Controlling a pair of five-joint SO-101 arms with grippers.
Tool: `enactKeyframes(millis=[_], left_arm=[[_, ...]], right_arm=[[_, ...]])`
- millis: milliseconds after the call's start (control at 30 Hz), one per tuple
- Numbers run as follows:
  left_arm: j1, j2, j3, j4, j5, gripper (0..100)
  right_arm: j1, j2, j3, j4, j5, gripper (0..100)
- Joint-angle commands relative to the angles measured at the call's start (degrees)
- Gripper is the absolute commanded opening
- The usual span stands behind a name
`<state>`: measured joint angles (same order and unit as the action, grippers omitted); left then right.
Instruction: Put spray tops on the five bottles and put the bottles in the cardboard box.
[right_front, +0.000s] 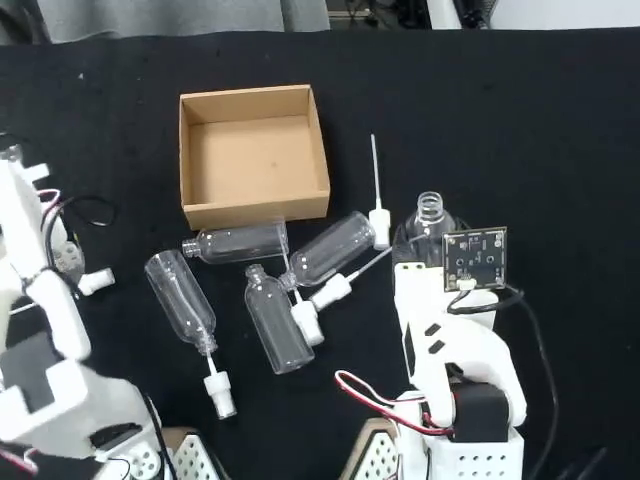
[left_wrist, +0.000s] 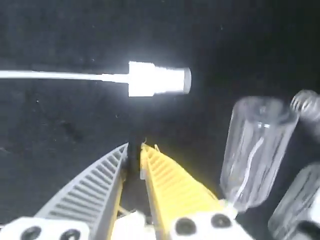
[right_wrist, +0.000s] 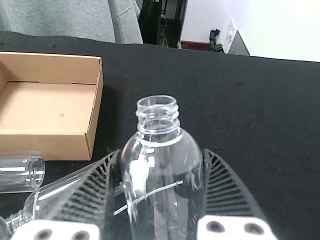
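The right gripper (right_wrist: 159, 167) pinches an upright, uncapped bottle (right_wrist: 156, 150) between its two fingers. The bottle is held above the table (right_front: 560, 130) at the right edge of the pile in the high view, with bare black surface beyond it and out to the table's far and right edges. The left gripper (left_wrist: 134, 150) has its fingers pressed together, tips just short of a spray top (left_wrist: 157, 79) that lies on its side with its tube stretched away. Four more bottles (right_front: 272, 335) lie scattered between the arms, with loose tops (right_front: 333, 291) among them. The box (right_front: 258, 208) sits open beyond the pile. Its near wall is close beside one lying bottle, and its other three sides face bare table.
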<state>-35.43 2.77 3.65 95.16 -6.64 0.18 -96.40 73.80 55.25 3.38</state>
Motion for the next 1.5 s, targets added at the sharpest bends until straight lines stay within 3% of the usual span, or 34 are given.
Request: enactKeyframes(millis=[0,433,533,633,833,1467], left_arm=[[-0.75,4.31,-11.47,5.63,-7.12,3],[-0.92,13.98,-20.7,5.54,-35.16,4],[-0.92,15.56,-20.97,5.54,-40.88,10],[-0.92,16.26,-22.64,5.54,-42.9,17],[-0.84,16.44,-27.03,5.54,-48.7,23],[-0.22,16.62,-26.51,5.45,-67.43,24]], right_arm=[[1.58,-0.66,-0.48,-1.58,0.53,11.6],[1.58,-0.66,-0.48,-1.58,0.53,11.6],[1.58,-0.66,-0.48,-1.58,0.53,11.6],[1.58,-0.66,-0.4,-1.58,0.53,11.6],[1.58,-0.66,-0.4,-1.49,0.53,11.6],[1.49,-0.66,0.04,-1.67,0.53,11.6]])
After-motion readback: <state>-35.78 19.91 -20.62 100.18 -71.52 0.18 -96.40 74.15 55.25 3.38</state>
